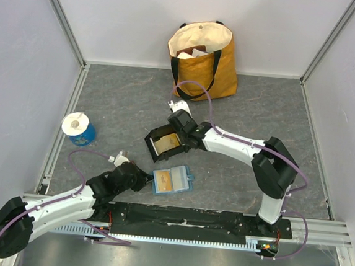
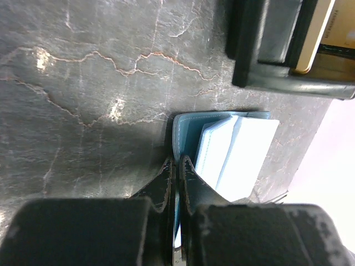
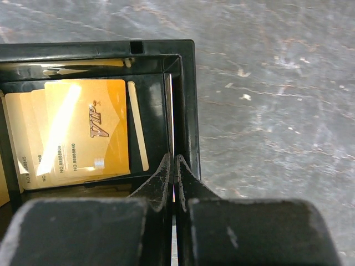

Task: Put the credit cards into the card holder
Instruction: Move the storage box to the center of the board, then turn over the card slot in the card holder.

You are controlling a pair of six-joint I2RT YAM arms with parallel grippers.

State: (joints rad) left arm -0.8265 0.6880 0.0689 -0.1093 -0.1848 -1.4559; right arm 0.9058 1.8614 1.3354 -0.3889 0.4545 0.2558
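The teal card holder point(image 1: 186, 180) lies open on the table, with a gold credit card point(image 1: 168, 181) on its left half. My left gripper point(image 1: 143, 178) is shut on the holder's left edge. In the left wrist view the gripper point(image 2: 177, 162) pinches the teal rim point(image 2: 186, 133) beside the pale blue lining point(image 2: 238, 149). Several gold cards point(image 3: 83, 130) lie in the black tray point(image 1: 156, 133). My right gripper point(image 1: 179, 139) is shut on a card beside the tray's right wall point(image 3: 186, 100); in its wrist view the gripper point(image 3: 175, 159) closes on the card's thin edge.
A yellow tote bag point(image 1: 204, 57) stands at the back wall. A blue tub with a white top point(image 1: 78, 129) sits at the left. White enclosure walls stand on three sides. The tray point(image 2: 266, 50) is close behind the card holder.
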